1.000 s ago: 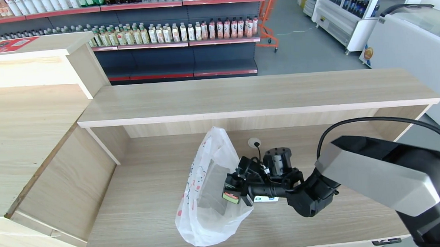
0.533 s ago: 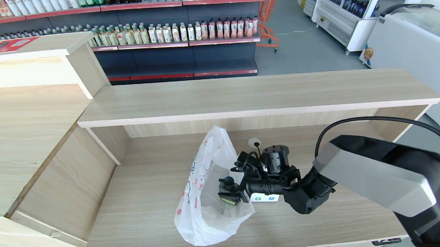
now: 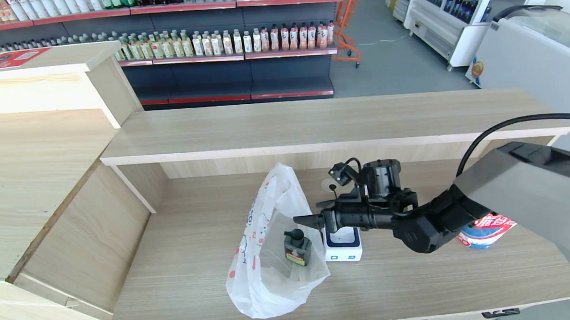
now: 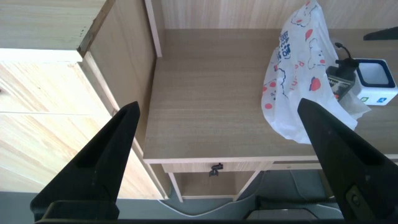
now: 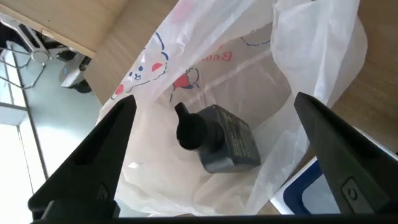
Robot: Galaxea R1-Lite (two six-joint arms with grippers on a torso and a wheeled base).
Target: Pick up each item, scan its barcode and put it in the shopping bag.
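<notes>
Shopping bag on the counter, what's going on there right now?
The right gripper hangs open just above the shopping bag, at its mouth, beside the white scanner. A dark pump bottle lies inside the bag, free of the gripper. A blue-and-red packet sits on the counter further to the robot's right, not yet bagged. The left gripper is open and empty, off to the left of the bag.

No readable text (only illegible print on the shopping bag [image 3: 259, 281] and the bottle [image 3: 297, 248])
</notes>
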